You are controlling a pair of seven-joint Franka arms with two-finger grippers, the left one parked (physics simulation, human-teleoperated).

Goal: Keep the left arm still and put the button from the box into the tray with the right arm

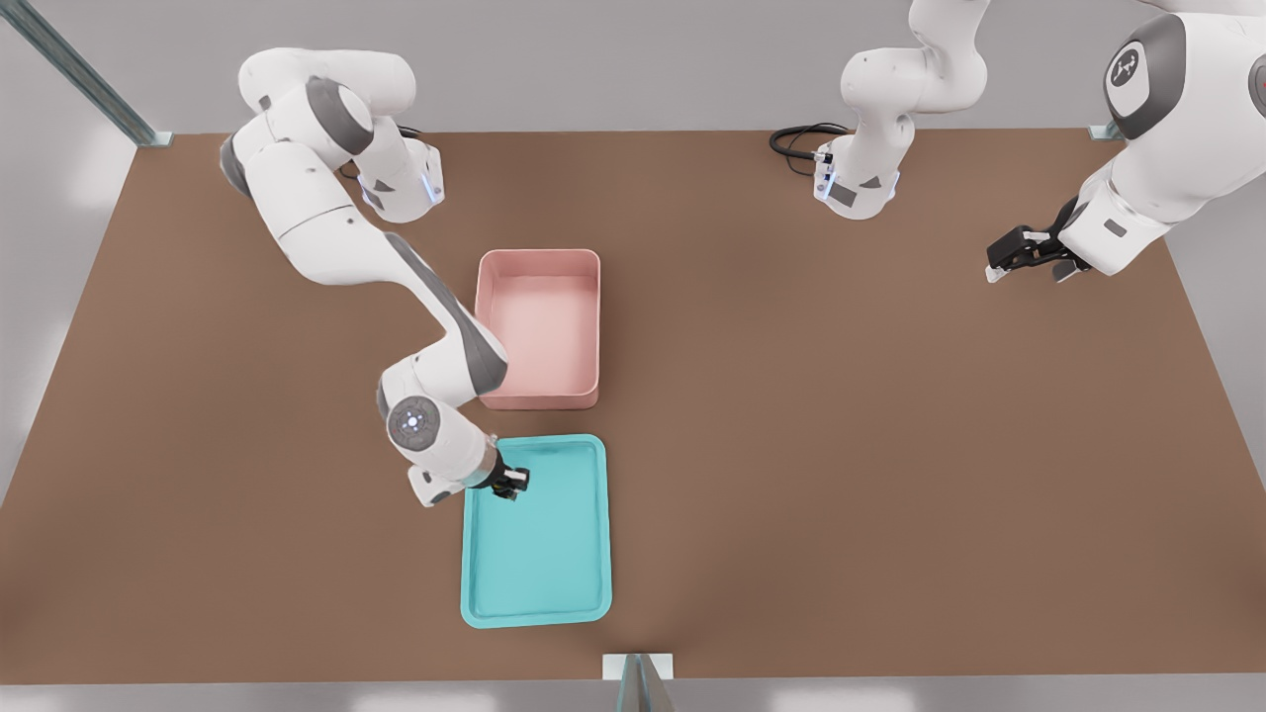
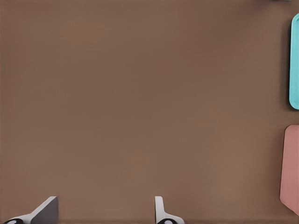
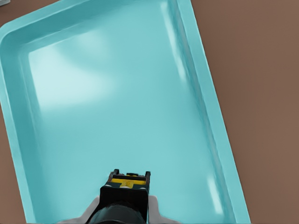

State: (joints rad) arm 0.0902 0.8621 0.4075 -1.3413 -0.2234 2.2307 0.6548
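- Nearest your wrist camera is the black two-finger hand (image 3: 130,179), closed on the tiny push button with a yellow cap and black body (image 3: 127,181); the yellow strip shows between the fingertips.
- You are carrying that button over the shallow teal rectangular tray with its low rim and rounded corners (image 3: 210,140). In the front view the hand (image 1: 511,483) hangs above the tray's (image 1: 593,554) corner nearest the box, on the front view's left side.
- Your pale pink plastic box with raised walls (image 1: 539,259) stands just beyond the tray, apart from it, and its floor looks bare, so the pick reads as done and the placing step is in hand.
- How high the button sits above the tray floor cannot be told from these views.
- For the next move, I judge you need to lower it close to the tray floor, inside the rim, and then part the fingers; a release from too high could let so small a part bounce or roll toward the rim.
- Your white jointed right arm with grey bands (image 1: 336,237) reaches from the far edge across the box's side.
- Everything rests on a plain brown matte table (image 1: 890,445), with pale grey walls around and metal posts at its edges.
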